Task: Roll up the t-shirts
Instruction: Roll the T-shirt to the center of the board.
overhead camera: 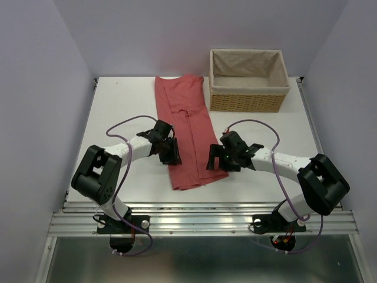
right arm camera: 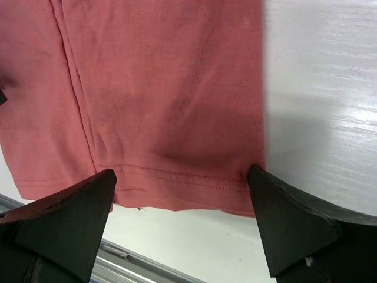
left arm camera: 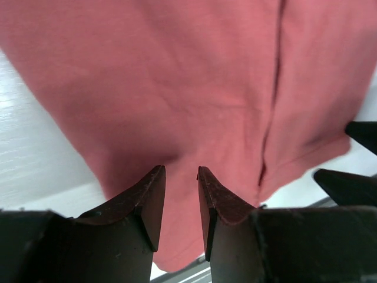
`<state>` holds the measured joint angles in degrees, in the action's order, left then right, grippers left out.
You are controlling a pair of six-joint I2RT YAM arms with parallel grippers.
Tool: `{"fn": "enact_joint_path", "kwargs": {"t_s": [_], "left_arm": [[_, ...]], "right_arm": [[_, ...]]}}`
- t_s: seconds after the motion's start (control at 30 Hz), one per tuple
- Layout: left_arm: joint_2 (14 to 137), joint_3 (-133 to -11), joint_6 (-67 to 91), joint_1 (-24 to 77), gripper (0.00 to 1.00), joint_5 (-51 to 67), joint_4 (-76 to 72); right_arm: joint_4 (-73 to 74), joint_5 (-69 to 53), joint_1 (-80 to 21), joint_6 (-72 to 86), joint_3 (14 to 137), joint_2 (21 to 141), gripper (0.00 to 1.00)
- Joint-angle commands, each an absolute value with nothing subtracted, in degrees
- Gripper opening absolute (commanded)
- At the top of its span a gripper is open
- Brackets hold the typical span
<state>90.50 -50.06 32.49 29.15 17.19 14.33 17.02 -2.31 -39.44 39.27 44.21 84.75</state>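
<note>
Our left arm [overhead camera: 132, 150] and right arm [overhead camera: 283, 162] bend inward, reaching low. Our left gripper [left arm camera: 181, 171] holds its jaws narrowly apart. Our right gripper [right arm camera: 182, 175] stands spread wide.

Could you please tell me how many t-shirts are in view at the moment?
1. The salmon-red cloth t-shirt, folded into a long strip, lies down the middle of the white table, left of the lined wicker basket, whose floor is partly hidden.

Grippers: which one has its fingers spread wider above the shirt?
The right gripper; its fingers stand far apart, while the left gripper leaves only a narrow gap.
</note>
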Motion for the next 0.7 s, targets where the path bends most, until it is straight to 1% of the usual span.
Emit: {"fn": "enact_joint_path", "kwargs": {"t_s": [0.0, 0.1, 0.27, 0.4, 0.53, 0.67], "left_arm": [[91.7, -48.5, 31.9, 29.2, 0.40, 14.2, 13.7], [92.9, -48.2, 31.4, 29.3, 0.40, 12.2, 14.3], [96.0, -49.0, 32.0, 29.2, 0.40, 8.0, 17.3], [93.4, -51.3, 32.0, 29.1, 0.40, 5.4, 20.8], [87.6, -54.8, 31.8, 29.1, 0.41, 4.0, 23.8], [81.2, -56.2, 33.2, 29.2, 0.45, 2.8, 27.0]], "right_arm": [[18.9, -2.1, -39.8, 40.3, 42.2, 84.1, 1.00], [17.7, -3.2, -40.5, 41.5, 41.1, 84.3, 1.00], [17.5, -2.0, -45.2, 44.9, 40.7, 85.7, 1.00], [16.8, -1.6, -48.2, 47.8, 39.9, 85.4, 1.00], [17.2, -0.9, -49.5, 48.9, 40.2, 84.1, 1.00], [22.8, 3.9, -49.5, 47.7, 42.9, 80.6, 1.00]]}}
